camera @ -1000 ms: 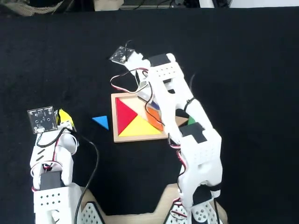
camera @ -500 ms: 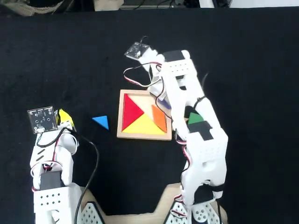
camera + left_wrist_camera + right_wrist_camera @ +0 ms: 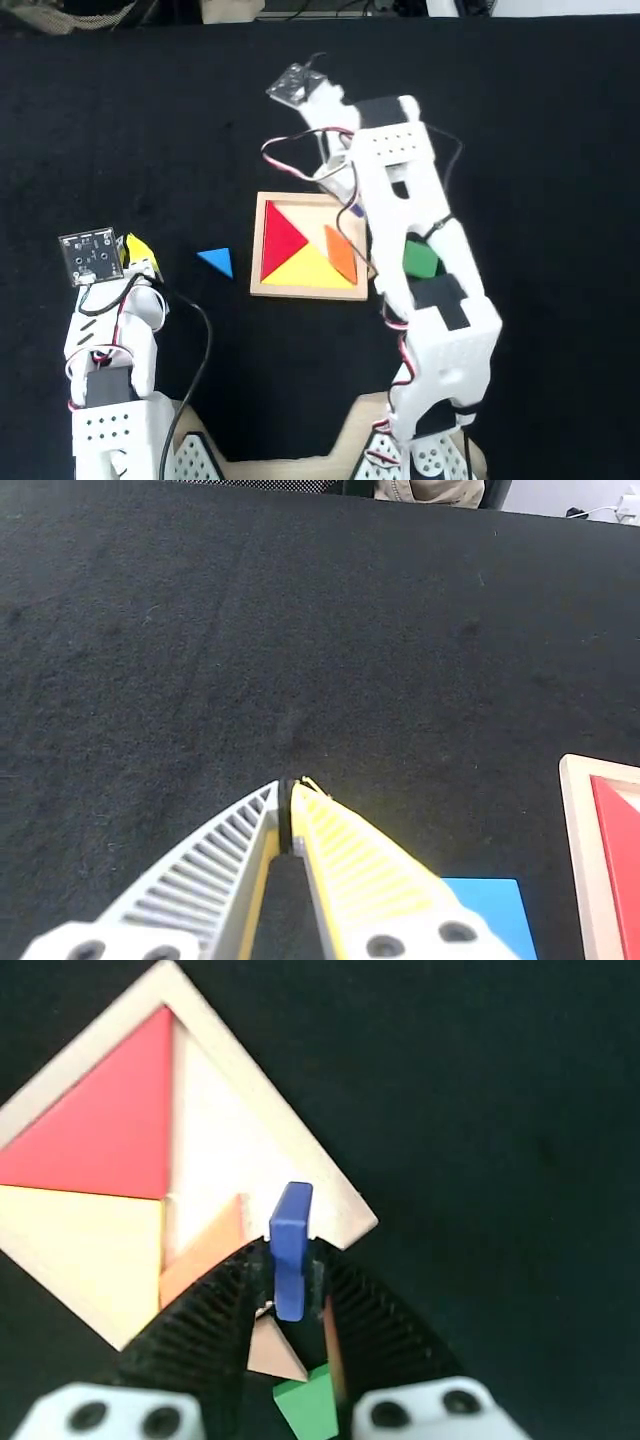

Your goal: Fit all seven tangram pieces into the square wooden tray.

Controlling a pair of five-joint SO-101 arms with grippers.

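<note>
Slim blue block [image 3: 292, 1220] in ribbed right end effector's [image 3: 290, 1260] pinch, at wooden tray's [image 3: 290, 1130] corner.

Inside the square wooden tray [image 3: 258, 245], a red triangle [image 3: 281, 240] lies at 9 o'clock, a yellow triangle [image 3: 308, 270] at 6, an orange piece [image 3: 341, 252] at 3. A light blue triangle [image 3: 216, 261] lies off the tray's 9 o'clock, a green piece [image 3: 421, 258] near its 3. The right gripper [image 3: 290, 1262] holds a dark blue piece [image 3: 291, 1222] above the 1 o'clock corner.
</note>
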